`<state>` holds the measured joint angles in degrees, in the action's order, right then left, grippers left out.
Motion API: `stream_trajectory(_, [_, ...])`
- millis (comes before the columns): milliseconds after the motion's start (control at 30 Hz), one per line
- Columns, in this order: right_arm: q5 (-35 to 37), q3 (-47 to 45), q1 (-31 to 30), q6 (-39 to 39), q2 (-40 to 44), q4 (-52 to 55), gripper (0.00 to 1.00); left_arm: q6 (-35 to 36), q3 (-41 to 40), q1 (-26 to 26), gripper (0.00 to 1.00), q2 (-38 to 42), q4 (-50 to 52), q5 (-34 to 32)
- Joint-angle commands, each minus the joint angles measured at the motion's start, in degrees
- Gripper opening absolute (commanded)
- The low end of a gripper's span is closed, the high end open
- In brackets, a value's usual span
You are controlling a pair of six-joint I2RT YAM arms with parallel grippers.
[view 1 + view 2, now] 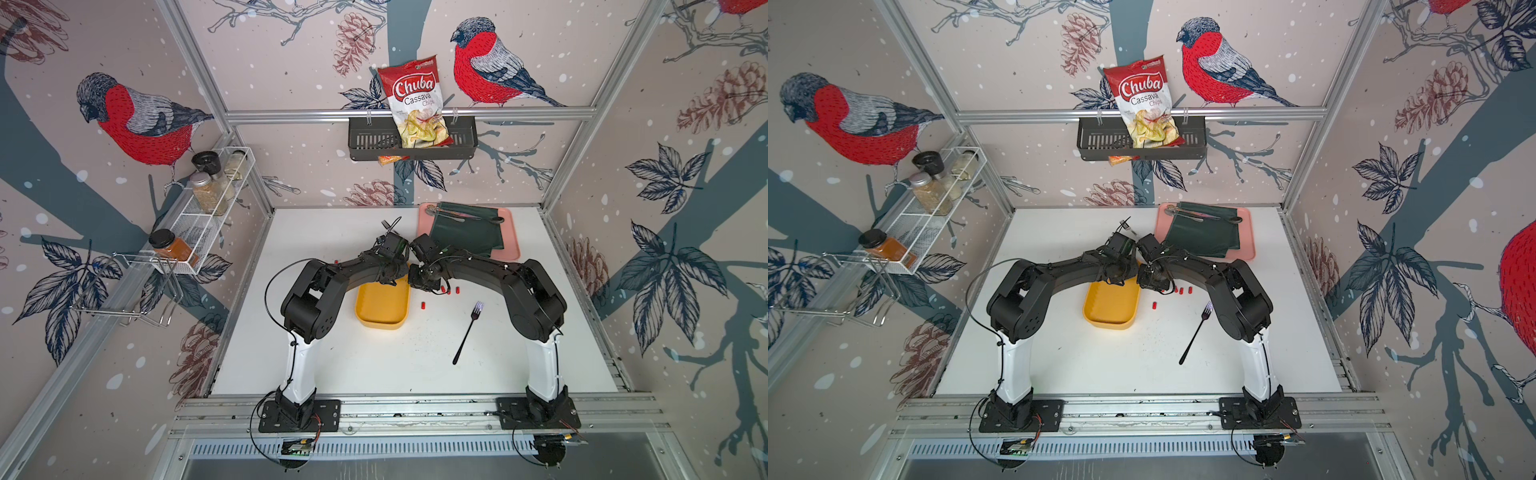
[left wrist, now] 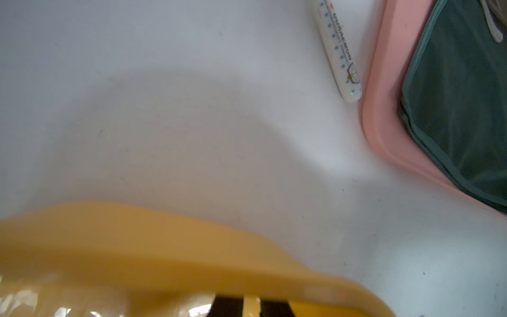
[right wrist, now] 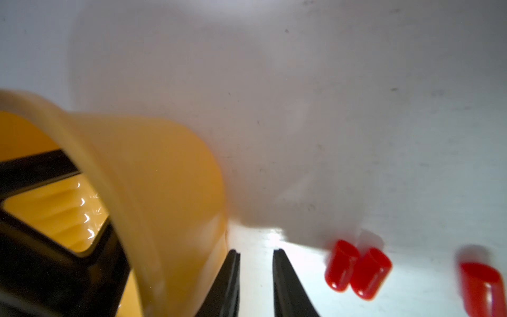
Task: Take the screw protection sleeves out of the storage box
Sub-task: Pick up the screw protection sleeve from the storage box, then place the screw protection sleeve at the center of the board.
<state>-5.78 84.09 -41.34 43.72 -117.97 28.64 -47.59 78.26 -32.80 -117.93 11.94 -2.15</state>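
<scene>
With left fingers (image 2: 227, 306) nearly shut inside the far end of the yellow box (image 1: 382, 309) and right fingers (image 3: 285, 288) slightly apart, empty, beside three red caps (image 3: 370, 274) lying out on the surface (image 3: 356, 109), tilt slowly, checking the hidden end for stragglers.

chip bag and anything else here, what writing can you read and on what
"Chuba": chip bag in the black wall basket, in both top views.
"Cassava Chips": same bag, below the brand.
Small print at the bag's top: too small to read.
Lettering along the white tube beside the pink tray, left wrist view: too blurred to read.
Spice jars: no readable labels.
</scene>
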Motion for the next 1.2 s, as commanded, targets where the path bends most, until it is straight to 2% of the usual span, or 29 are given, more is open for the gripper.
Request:
stream_trajectory(0, [-0.5,0.5,-0.1,-0.5,-0.4,-0.3,0.27,0.8,1.1,-0.1,0.09,-0.9,1.5,-1.2])
stream_trajectory(167, [-0.4,0.7,-0.1,-0.6,-0.6,-0.2,0.26,1.2,1.5,-0.2,0.0,-1.2,1.9,-0.8])
stream_trajectory(500, [0.7,0.6,-0.1,0.2,0.3,0.0,0.26,3.5,0.5,-0.1,0.0,3.2,2.3,-0.9])
stream_trajectory(800, [1.7,0.9,0.4,0.2,1.4,0.6,0.26,12.8,-3.3,2.1,0.0,11.9,5.3,1.1])
stream_trajectory(900, [2.3,1.2,0.5,0.0,2.0,1.2,0.26,17.2,-7.1,5.6,0.0,16.9,7.8,2.2])
stream_trajectory(1000, [2.3,0.9,0.7,0.1,2.8,1.0,0.26,22.4,-11.4,12.4,0.0,23.1,10.8,3.9])
stream_trajectory(1100, [2.2,0.4,0.7,0.4,3.4,0.2,0.26,28.3,-12.6,19.2,0.0,25.7,15.5,3.2])
stream_trajectory(1167, [1.9,0.4,0.7,0.5,3.2,-0.1,0.26,28.0,-14.3,22.9,0.0,26.5,15.5,1.8])
